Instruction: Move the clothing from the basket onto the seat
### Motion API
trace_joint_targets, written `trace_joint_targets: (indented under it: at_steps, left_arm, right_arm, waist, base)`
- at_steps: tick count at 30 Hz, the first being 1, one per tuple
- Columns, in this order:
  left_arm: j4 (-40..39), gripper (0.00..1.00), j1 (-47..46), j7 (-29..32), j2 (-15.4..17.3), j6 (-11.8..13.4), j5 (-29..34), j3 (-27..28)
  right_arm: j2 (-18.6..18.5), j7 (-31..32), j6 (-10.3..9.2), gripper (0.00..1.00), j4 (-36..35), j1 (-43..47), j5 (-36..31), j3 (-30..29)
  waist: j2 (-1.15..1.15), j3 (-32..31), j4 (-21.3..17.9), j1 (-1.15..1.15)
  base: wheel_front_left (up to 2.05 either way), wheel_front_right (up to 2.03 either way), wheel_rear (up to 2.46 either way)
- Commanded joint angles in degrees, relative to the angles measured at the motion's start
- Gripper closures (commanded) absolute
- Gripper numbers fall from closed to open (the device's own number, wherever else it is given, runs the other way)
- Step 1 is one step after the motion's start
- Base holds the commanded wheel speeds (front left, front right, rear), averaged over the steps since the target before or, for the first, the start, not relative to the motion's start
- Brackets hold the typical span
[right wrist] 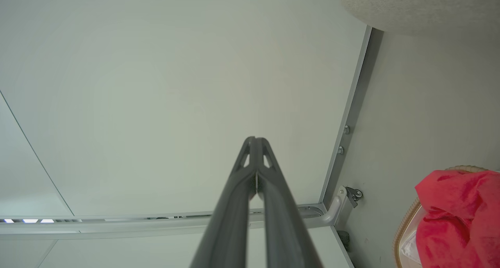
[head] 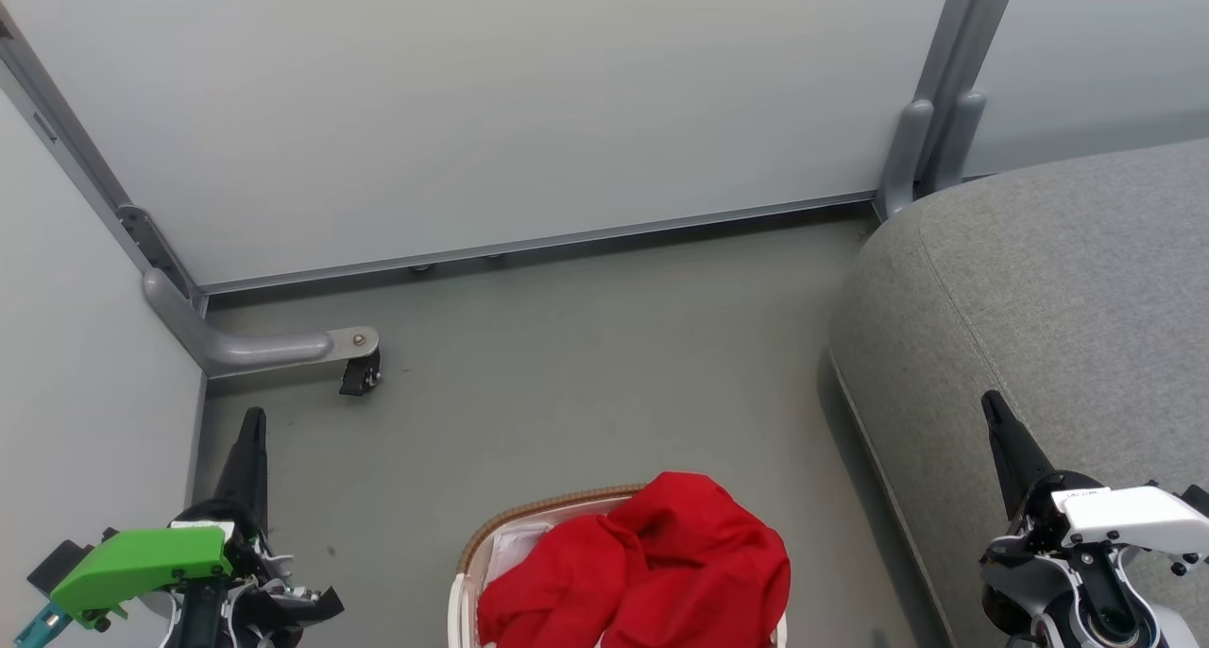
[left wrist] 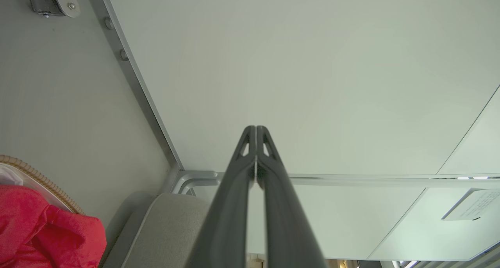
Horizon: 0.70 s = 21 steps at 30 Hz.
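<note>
The left gripper (head: 253,423) and right gripper (head: 992,407) are both pressed closed and empty. The red clothing (head: 652,563) is heaped in the basket (head: 529,516) between them, behind their fingertips. The right one looks slightly nearer, with the grey seat (head: 1039,280) just beyond it.

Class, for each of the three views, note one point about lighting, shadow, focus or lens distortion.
Head view: soft even light; the seat casts a dim shadow on the floor beside it. Left wrist view: the left gripper swells towards the lens, its near end soft. Right wrist view: the clothing glows so saturated that its folds flatten.
</note>
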Motion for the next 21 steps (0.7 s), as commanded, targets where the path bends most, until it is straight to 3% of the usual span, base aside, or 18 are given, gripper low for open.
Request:
trace_joint_targets:
  at_steps: [1,14,15,21]
  left_arm:
    - [-0.01,1.00,-0.60,0.14,0.05,-0.29,-0.18,0.10]
    - [-0.03,1.00,-0.60,0.14,0.05,-0.29,-0.18,0.10]
    - [0.16,0.00,0.05,-0.02,-0.03,0.02,0.01,-0.01]
    - [2.07,0.00,0.91,-0.79,-0.31,0.12,0.51,-0.30]
  right_arm:
    - [-0.33,0.13,0.00,1.00,-0.16,-0.41,0.18,-0.07]
    - [-0.33,0.13,0.00,1.00,-0.16,-0.41,0.18,-0.07]
    - [0.05,-0.01,0.00,0.00,0.16,0.07,-0.02,0.00]
    - [0.39,-0.66,-0.02,0.00,1.33,1.07,-0.65,0.28]
  waist:
    - [0.00,0.00,0.00,0.00]
    - [0.00,0.00,0.00,0.00]
    - [0.00,0.00,0.00,0.00]
    - [0.00,0.03,-0.01,0.00]
  base:
    - [0.00,0.00,0.00]
    - [0.00,0.00,0.00]
    - [0.00,0.00,0.00]
    - [0.00,0.00,0.00]
